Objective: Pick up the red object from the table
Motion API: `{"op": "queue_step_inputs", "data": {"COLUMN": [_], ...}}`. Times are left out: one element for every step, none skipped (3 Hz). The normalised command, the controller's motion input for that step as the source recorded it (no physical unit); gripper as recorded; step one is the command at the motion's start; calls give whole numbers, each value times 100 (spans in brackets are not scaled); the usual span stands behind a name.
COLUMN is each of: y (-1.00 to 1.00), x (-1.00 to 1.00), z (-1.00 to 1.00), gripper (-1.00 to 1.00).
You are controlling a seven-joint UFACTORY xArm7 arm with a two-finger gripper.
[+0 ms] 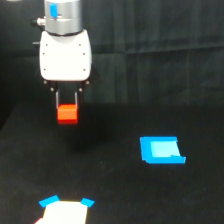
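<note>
The red object [67,114] is a small bright red-orange block held between my gripper's two dark fingers. My gripper [67,106] hangs from the white arm body at the upper part of the exterior view's left. It is shut on the block and holds it above the black table [110,190], with a faint dark shadow on the surface below it.
A larger flat blue piece [161,150] lies on the table toward the exterior view's right. A white shape with blue corners [65,210] sits at the bottom edge, left of centre. A dark curtain hangs behind the table.
</note>
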Motion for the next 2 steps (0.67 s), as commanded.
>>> {"op": "queue_step_inputs", "data": {"y": [23, -42], "x": [21, -64], "z": [100, 93], "gripper": [-100, -100]}}
